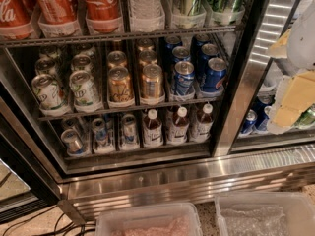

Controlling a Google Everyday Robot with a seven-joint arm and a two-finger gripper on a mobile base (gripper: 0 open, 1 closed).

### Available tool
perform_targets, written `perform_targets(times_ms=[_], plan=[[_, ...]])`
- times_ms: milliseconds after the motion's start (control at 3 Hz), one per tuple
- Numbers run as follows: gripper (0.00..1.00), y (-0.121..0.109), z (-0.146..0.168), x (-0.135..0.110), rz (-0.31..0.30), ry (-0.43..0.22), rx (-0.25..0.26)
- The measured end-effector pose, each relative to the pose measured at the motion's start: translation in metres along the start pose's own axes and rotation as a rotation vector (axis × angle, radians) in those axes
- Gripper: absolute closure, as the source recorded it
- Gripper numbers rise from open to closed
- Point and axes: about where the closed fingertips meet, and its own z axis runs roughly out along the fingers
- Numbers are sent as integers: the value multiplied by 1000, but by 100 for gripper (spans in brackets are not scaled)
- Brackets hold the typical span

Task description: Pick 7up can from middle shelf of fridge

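Speckled floor [207, 219] showed along the bottom of the frame, with two clear plastic bins [147, 221] and black cables [34, 225] at lower left.

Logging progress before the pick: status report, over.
Gripper at far right, off the middle shelf. 7up can upright at shelf's left front, untouched. No obstruction in front.

A: What can be read?
B: White "Coca-Cola" script on the red cans [101, 1], top rack [123, 36]; the other cans [151, 81] have labels too small to read. The gripper [291, 82] hangs at the right edge
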Motion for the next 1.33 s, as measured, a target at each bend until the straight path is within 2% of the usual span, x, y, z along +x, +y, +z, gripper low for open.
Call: perform_targets(times_ms=[333,667,1000,1333], plan=[[0,0,0,0,0,0,0],[0,10,15,-14,31,-58,-21],[0,40,46,-51,110,-179,-75],[0,65,87,-111,160,-328,-105]])
